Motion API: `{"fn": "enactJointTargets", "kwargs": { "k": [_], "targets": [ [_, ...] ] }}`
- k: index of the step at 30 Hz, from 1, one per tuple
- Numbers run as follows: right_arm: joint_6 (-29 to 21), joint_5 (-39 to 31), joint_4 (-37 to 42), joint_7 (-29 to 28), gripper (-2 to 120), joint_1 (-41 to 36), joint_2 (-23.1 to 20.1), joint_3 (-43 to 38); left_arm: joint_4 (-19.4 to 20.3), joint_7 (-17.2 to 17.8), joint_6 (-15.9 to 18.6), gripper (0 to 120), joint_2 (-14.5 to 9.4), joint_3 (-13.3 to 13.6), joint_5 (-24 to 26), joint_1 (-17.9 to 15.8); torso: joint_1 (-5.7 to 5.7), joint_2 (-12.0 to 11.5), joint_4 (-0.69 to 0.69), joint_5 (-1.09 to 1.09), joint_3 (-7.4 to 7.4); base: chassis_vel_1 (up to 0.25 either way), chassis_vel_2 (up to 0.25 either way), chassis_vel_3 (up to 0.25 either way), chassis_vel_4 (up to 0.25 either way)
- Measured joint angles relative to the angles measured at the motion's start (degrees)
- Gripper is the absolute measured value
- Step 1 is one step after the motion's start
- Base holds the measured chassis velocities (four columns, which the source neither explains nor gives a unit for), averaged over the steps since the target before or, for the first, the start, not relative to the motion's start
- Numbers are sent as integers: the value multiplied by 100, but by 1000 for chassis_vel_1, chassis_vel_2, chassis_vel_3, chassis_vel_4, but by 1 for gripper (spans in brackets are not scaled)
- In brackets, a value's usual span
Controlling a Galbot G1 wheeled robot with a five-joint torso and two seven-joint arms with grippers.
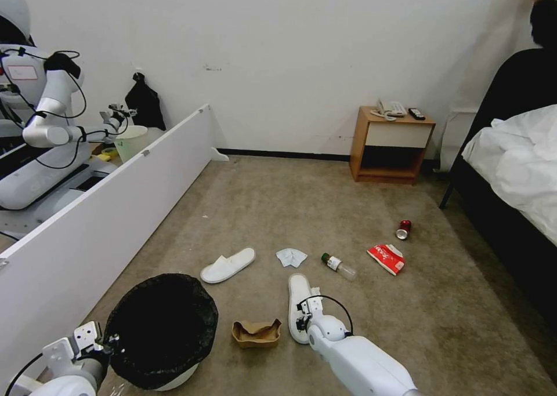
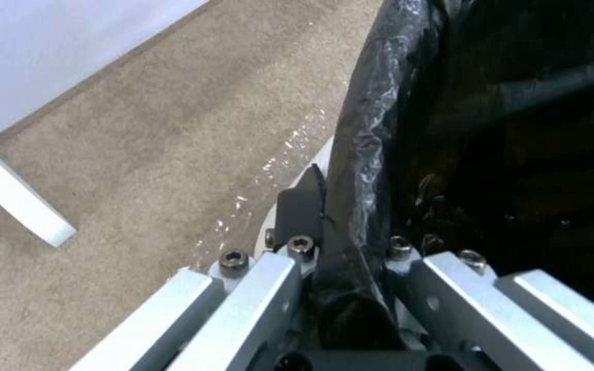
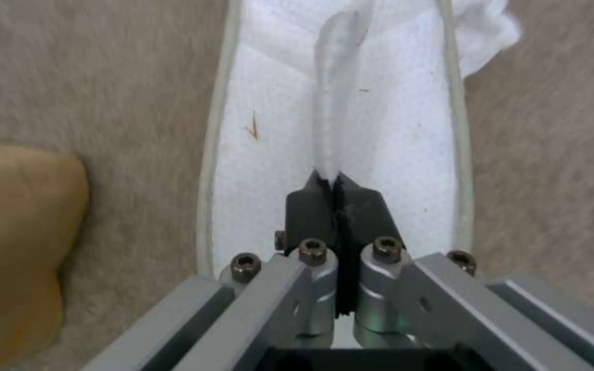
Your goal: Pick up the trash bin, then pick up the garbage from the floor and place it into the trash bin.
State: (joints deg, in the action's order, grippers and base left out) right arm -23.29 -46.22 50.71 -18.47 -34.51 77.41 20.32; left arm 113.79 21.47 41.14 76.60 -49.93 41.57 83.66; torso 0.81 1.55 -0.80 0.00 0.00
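Note:
The trash bin, white with a black bag over its rim, is at the lower left. My left gripper is shut on that bagged rim. My right gripper is down on a white slipper and shut on a pinched fold of its white upper. On the carpet lie a second slipper, a tissue, a small bottle, a red packet, a red can and a cardboard scrap, which is just beside the held slipper.
A long white panel runs along the left, with another robot and a pale bin behind it. A wooden nightstand stands at the far wall. A bed takes up the right side.

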Motion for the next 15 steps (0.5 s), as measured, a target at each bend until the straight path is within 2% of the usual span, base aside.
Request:
{"fn": "enactJointTargets", "kwargs": {
  "k": [15],
  "targets": [
    [-225, -396, 1264, -463, 0, -127, -688, 18, -65, 11, 3, 1, -41, 17, -1, -42, 0, 0, 1, 1, 0, 0, 0, 0, 0]
  ]
}}
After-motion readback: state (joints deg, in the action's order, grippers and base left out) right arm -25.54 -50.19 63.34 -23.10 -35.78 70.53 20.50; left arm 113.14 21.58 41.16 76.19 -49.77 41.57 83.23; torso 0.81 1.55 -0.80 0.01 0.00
